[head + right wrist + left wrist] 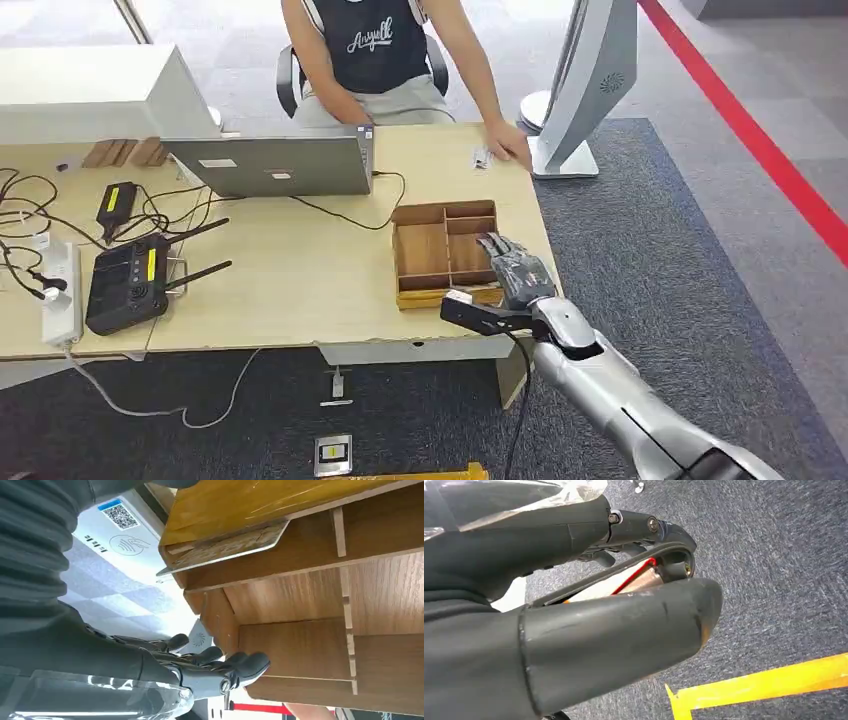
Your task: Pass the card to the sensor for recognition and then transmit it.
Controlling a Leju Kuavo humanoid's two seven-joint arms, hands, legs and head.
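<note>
Right hand [512, 268] is out over the wooden tray [421, 250] at the table's near right corner, fingers stretched flat and apart, holding nothing that I can see — it's reaching in, not gripping. And the card [225, 550]? From the right wrist view there's a thin flat plate lying in the tray's end compartment, by the yellow edge; that looks like it, though I can't be sure. So we're at the very first step: the pickup. Next it has to get fingertips under that thin edge and lift it clear of the dividers, then carry it to the sensor. Left hand [614, 610] hangs down over the carpet, fingers open, nothing held. Across the table [300, 270] a person [385, 50] sits behind a laptop [275, 165], their hand [510, 140] resting near the white stand [590, 90].
</note>
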